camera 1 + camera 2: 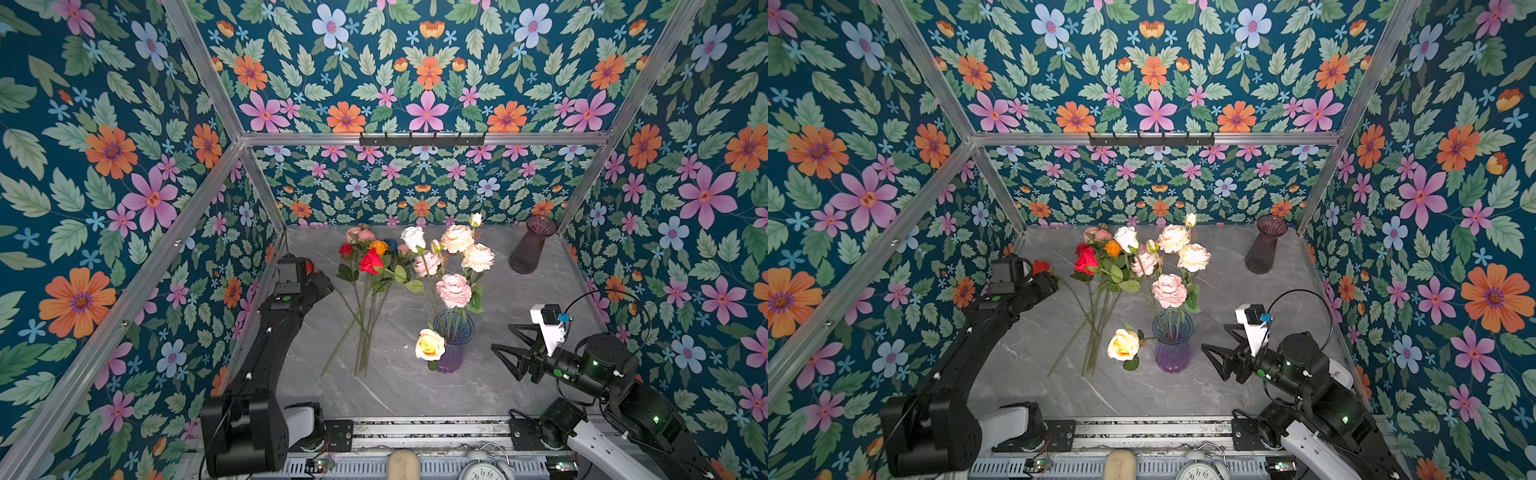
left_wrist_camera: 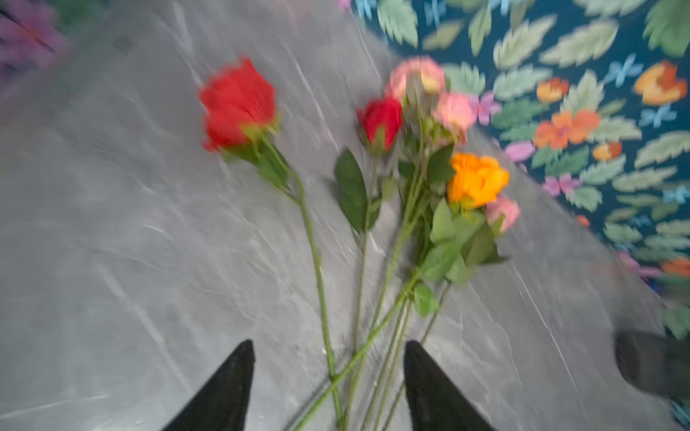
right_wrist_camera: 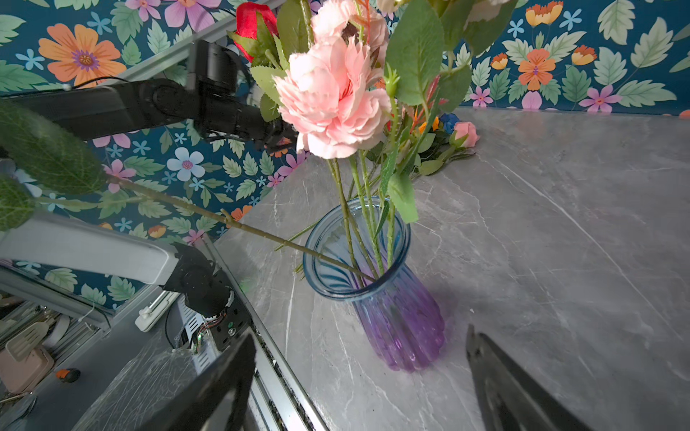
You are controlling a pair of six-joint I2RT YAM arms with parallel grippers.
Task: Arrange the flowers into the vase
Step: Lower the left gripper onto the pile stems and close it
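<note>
Risk – several crossed stems (image 2: 358,358) lie ahead of the left pincer (image 2: 328,342), jaws apart, so a bundle may be lifted, not one. Empty right pincer (image 1: 500,336) is held wide beside the vase (image 1: 451,359): peonies (image 1: 454,291) stood inside, yellow rose (image 1: 430,345) hung over its rim – easily knocked out. Other loose flowers (image 1: 371,262) are laid on the desk (image 1: 415,395).

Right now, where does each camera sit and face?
Top views: high above the arm bases, looking down on the grey table; left arm, right arm show.
Left wrist: faces loose flowers lying flat; left end effector shows.
Right wrist: faces the blue-purple vase; right end effector, left arm show.
Shared: that vase, also in both top views.
</note>
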